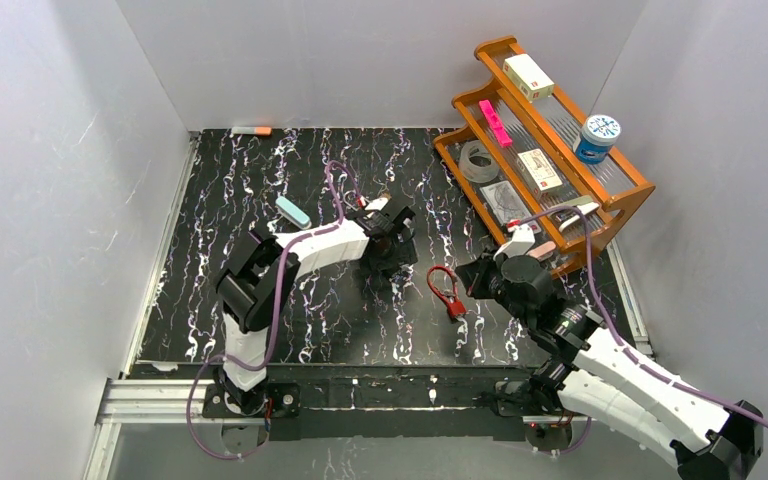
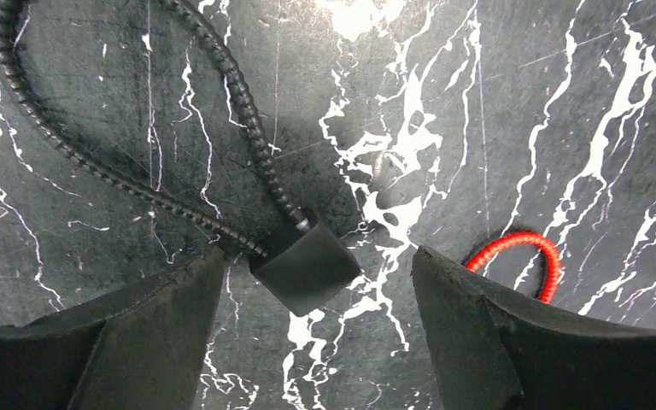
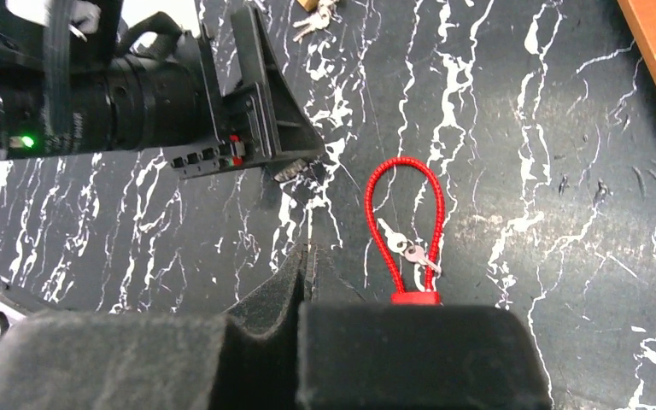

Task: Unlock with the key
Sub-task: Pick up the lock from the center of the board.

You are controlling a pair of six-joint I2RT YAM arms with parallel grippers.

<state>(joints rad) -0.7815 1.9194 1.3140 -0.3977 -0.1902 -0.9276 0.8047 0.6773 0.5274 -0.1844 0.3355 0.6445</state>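
Note:
A black cable lock point(image 2: 306, 266) lies on the marbled mat, its ribbed cable looping up and left. My left gripper point(image 2: 316, 260) is open, its fingers point(image 2: 137, 333) on either side of the lock body, not touching it; it shows in the top view point(image 1: 385, 252). A red cable lock point(image 3: 403, 222) lies to the right, with small silver keys point(image 3: 408, 250) inside its loop. My right gripper point(image 3: 311, 252) is shut and empty, just right of the red lock; in the top view point(image 1: 475, 275) it sits beside the lock's right side. Another key bunch point(image 3: 316, 15) lies farther back.
A wooden rack point(image 1: 615, 205) stands at the back right with a tape roll, boxes and a blue tub. A teal block point(image 1: 293, 211) lies behind the left arm. A small stick point(image 1: 251, 131) lies at the back wall. Grey walls enclose the mat.

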